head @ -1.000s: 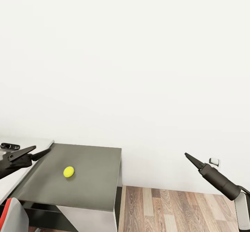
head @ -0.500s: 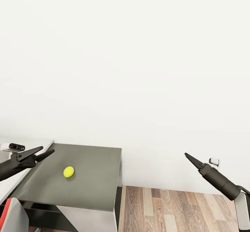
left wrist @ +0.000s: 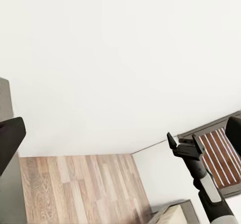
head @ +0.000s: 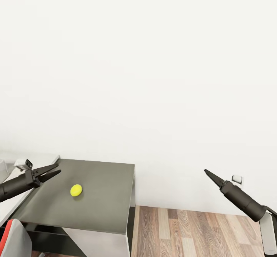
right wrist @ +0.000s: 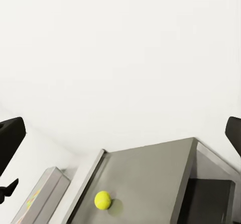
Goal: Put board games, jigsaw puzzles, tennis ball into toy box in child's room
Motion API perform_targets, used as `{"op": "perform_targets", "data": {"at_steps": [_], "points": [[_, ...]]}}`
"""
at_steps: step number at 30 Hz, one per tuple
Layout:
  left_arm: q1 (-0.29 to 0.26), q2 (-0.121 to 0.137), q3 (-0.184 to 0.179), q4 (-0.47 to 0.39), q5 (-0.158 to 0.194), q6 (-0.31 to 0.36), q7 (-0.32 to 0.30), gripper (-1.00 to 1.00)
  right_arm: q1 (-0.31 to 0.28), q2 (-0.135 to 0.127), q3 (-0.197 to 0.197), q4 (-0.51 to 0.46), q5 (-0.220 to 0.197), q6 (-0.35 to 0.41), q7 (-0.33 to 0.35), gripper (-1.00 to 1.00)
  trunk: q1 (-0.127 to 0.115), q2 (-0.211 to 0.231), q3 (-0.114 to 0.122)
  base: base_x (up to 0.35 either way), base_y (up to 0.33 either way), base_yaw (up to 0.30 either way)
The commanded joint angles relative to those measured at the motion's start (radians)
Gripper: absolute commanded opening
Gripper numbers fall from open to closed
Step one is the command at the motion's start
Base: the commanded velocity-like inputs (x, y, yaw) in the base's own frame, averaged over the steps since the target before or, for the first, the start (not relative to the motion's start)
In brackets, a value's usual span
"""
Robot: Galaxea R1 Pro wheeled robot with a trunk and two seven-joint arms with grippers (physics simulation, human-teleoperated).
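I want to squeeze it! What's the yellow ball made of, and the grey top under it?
The tennis ball looks matte and yellow-green, maybe felt, though no fuzz shows. The dark-grey cabinet top looks smooth and hard with a dull sheen, perhaps painted board or metal.

table (head: 96, 195) cropped at frame edge, toy box (right wrist: 42, 196) cut off

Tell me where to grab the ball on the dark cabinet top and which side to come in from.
Grip the ball across its middle, coming from above. It is round and lies alone on the flat cabinet top, so any pair of sides will probably do. The left gripper is nearest, with its jaws apart.
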Motion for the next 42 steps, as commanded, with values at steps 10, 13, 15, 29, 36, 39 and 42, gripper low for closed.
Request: {"op": "perform_targets", "data": {"at_steps": [10,13,15,29,36,39,42], "points": [[-0.002,0.000,0.000,0.000,-0.005,0.003,0.005,1.00,-0.001,0.001,0.000,-0.001,-0.003,0.007,-0.002,1.00,0.001,-0.002,-0.002,0.000,0.000,0.000],[-0.004,0.000,0.000,0.000,-0.007,0.003,0.022,1.00,-0.001,0.001,0.001,-0.001,-0.003,0.007,-0.002,1.00,0.001,-0.002,-0.002,0.000,0.000,0.000],[-0.005,-0.002,0.000,0.000,-0.007,0.003,0.064,1.00,-0.001,0.001,0.001,-0.001,-0.003,0.007,-0.002,1.00,0.001,-0.002,-0.002,0.000,0.000,0.000],[-0.040,-0.120,-0.001,-0.021,-0.007,-0.005,0.542,1.00,-0.001,0.002,0.001,-0.002,-0.003,0.005,-0.004,1.00,0.001,-0.002,-0.002,0.000,0.000,0.000],[-0.078,-0.227,-0.003,-0.027,-0.008,-0.006,0.814,1.00,-0.001,0.002,0.001,-0.002,-0.002,0.005,-0.005,1.00,0.001,-0.002,-0.002,0.000,0.000,0.000],[-0.082,-0.262,-0.005,-0.029,-0.013,-0.007,0.901,1.00,-0.001,0.002,0.001,-0.002,-0.003,0.005,-0.012,1.00,0.001,-0.002,-0.002,0.000,0.000,0.000],[-0.086,-0.296,-0.005,-0.029,-0.051,-0.015,0.974,1.00,-0.001,0.002,0.001,-0.002,-0.003,0.005,-0.021,1.00,0.001,-0.002,-0.002,0.000,0.000,0.000]]}}
